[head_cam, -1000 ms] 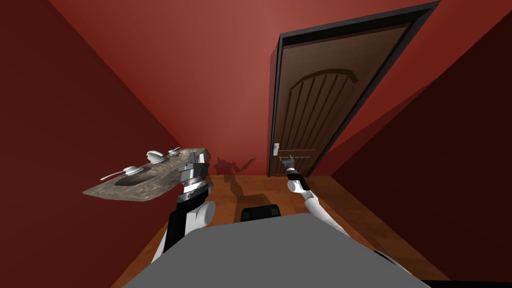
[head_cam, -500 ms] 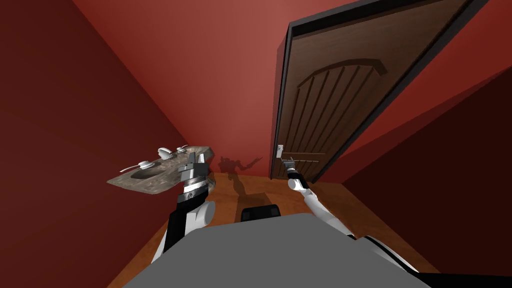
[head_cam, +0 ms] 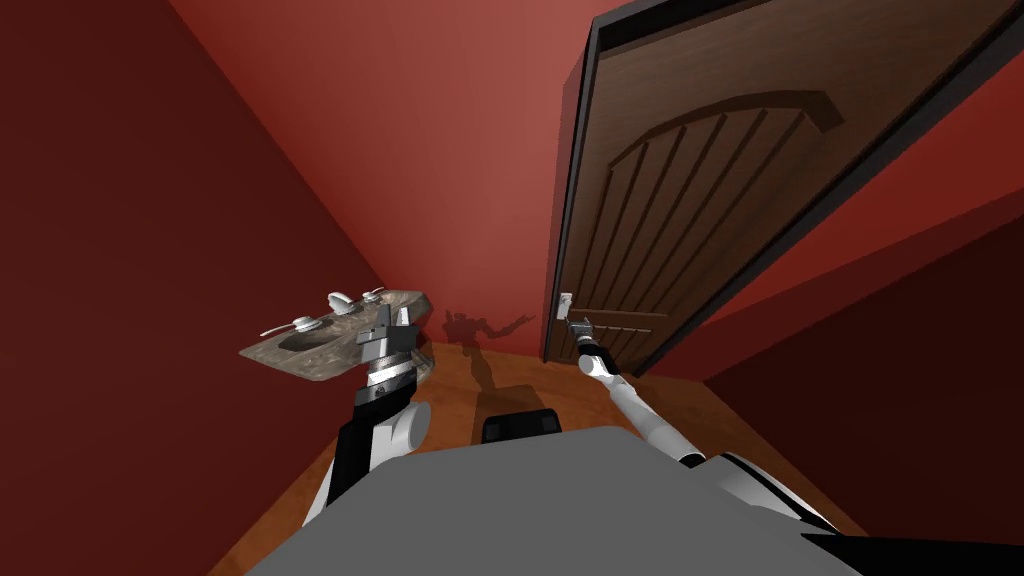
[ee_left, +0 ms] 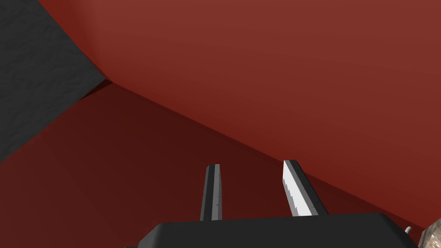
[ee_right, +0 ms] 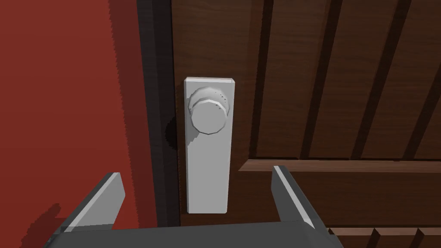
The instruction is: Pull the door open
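No text or labels — none readable.

Deep red walls (head_cam: 450,150) all round. Orange-brown wooden floor (head_cam: 450,395). Mottled grey stone bench (head_cam: 275,353) stood against the left wall, oval basin (head_cam: 305,340) sunk in, pale taps (head_cam: 342,299) behind.

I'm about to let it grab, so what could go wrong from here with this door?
1. The open right gripper points at the plate below the round knob; closing here would likely miss the knob.
2. One finger lines up with the red wall beyond the dark door frame, so pushing straight in may jam it there.
3. The left gripper stands close by the sink counter; moving forward to grab might bump it.
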Robot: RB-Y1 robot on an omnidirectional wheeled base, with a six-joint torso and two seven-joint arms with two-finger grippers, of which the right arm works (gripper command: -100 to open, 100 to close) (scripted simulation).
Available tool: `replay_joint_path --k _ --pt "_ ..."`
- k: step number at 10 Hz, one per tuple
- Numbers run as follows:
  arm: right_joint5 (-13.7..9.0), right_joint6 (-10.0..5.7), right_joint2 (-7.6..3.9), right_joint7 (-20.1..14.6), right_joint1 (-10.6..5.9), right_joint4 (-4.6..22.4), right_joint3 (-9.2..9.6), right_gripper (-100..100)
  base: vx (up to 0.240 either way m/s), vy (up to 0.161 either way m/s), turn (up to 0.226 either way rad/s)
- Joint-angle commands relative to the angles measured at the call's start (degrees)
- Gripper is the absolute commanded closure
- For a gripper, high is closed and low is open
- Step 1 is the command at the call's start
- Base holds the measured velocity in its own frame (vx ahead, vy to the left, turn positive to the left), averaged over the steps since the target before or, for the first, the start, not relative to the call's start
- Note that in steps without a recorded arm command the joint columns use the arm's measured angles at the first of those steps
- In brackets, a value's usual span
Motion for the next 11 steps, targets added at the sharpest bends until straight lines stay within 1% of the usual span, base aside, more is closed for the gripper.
replay_joint_path --k 1,3,4,5,11 --pt "-1.4 -0.33 -0.39 -1.3 -0.82 1.8 0.44 -100 0.043 -0.032 0.072" --pt "-3.1 -0.44 -0.94 -2.6 -1.63 3.4 0.75 -100 0.034 -0.032 0.073" --pt "-2.6 -0.26 -0.78 -2.0 -1.34 2.8 0.56 -100 0.012 -0.017 0.018" --pt "-2.6 -0.41 -0.95 -2.5 -1.45 3.3 0.25 -100 0.103 -0.025 0.058" --pt "-2.4 -0.93 -1.52 -3.7 -1.60 5.1 -1.29 -100 0.199 -0.074 0.073"
